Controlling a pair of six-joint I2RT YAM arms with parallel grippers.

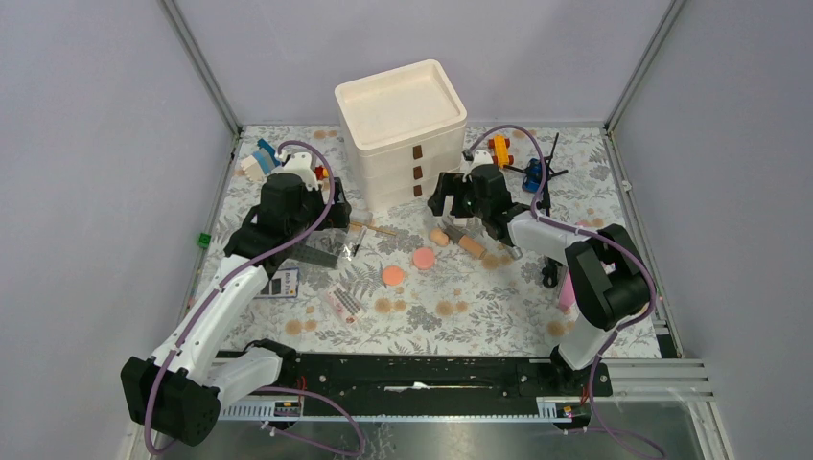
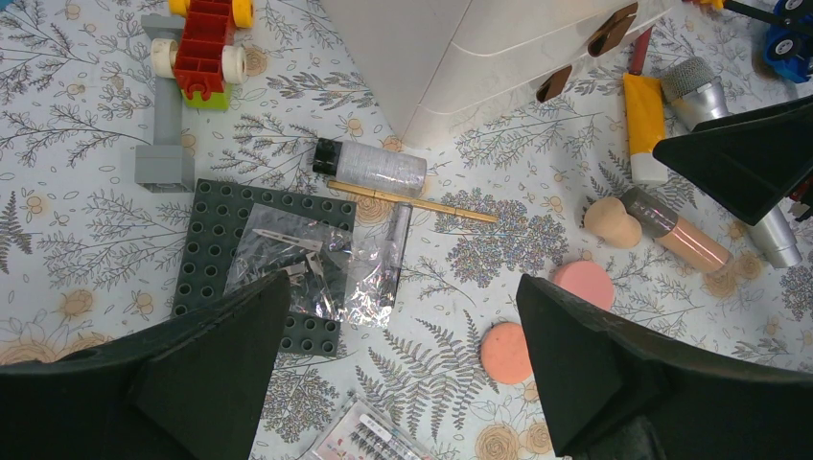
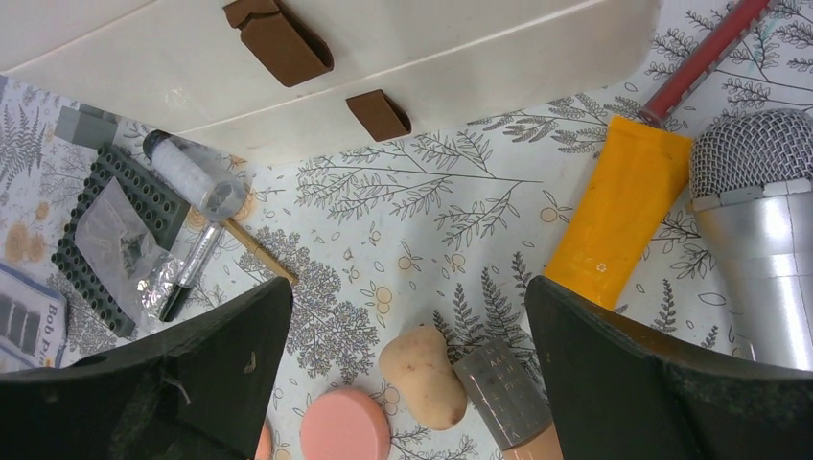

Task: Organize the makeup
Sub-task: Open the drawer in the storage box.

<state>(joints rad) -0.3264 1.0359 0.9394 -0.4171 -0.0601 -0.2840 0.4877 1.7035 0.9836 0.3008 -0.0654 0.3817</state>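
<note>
Both grippers hang open over the floral table with nothing between their fingers. My left gripper [image 2: 403, 311] [image 1: 331, 216] hovers above a baseplate and plastic bag; two salmon-pink discs [image 2: 505, 352] [image 2: 583, 285] lie by its right finger. A black-capped clear bottle [image 2: 372, 166] and a thin wooden brush [image 2: 412, 202] lie ahead of it. Below my right gripper [image 3: 407, 297] [image 1: 449, 203] are a beige sponge [image 3: 422, 374], a pink disc [image 3: 345, 425] and the grey-capped beige tube [image 3: 499, 388]. The orange tube [image 3: 623, 211] lies by its right finger.
A white three-drawer unit [image 1: 401, 129] stands at the back centre, drawers shut. A dark brick baseplate [image 2: 216, 240] carries a plastic bag. A lash box [image 2: 369, 436] is near the left gripper. A silver mesh-headed thing [image 3: 762, 220], toy bricks [image 2: 206, 43] and a toy car [image 1: 499, 149] lie around.
</note>
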